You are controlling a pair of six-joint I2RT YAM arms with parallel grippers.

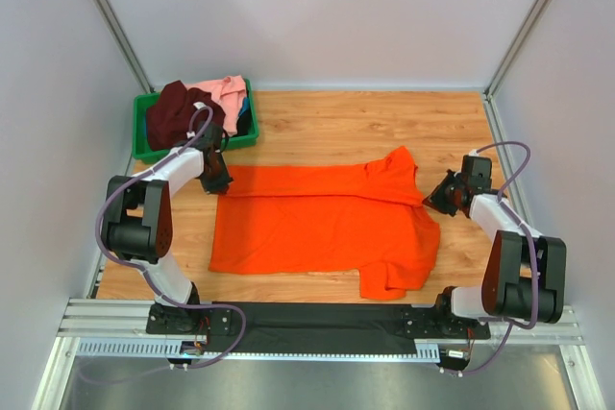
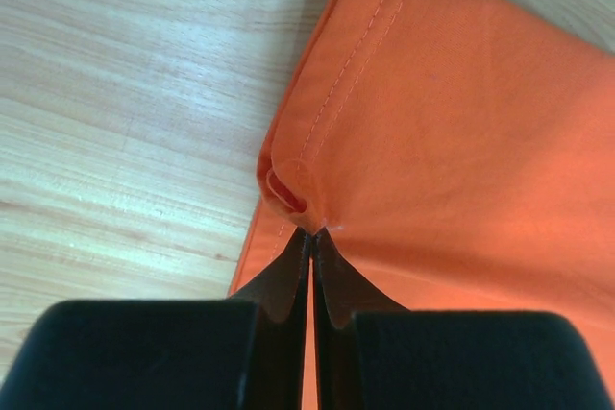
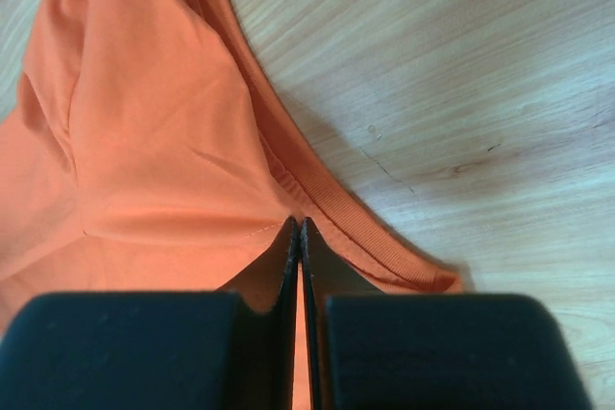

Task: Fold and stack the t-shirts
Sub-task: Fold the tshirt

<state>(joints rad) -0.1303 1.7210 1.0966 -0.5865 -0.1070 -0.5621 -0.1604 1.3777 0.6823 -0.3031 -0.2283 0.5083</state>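
Observation:
A bright orange t-shirt (image 1: 317, 223) lies spread flat across the wooden table, neck end to the right. My left gripper (image 1: 219, 182) is at its far left corner. In the left wrist view that gripper (image 2: 312, 230) is shut on the orange t-shirt (image 2: 461, 122) right at the stitched hem (image 2: 336, 93). My right gripper (image 1: 434, 201) is at the shirt's right edge. In the right wrist view it (image 3: 301, 223) is shut on the cloth (image 3: 154, 141) just inside the ribbed collar (image 3: 336, 204). A dark maroon t-shirt (image 1: 178, 112) and a light pink t-shirt (image 1: 229, 91) lie bunched in the bin.
The green plastic bin (image 1: 240, 138) stands at the back left corner, just behind my left arm. Bare wood table (image 1: 384, 122) shows behind the orange shirt. Grey walls close in the table on three sides, and a metal rail runs along the near edge.

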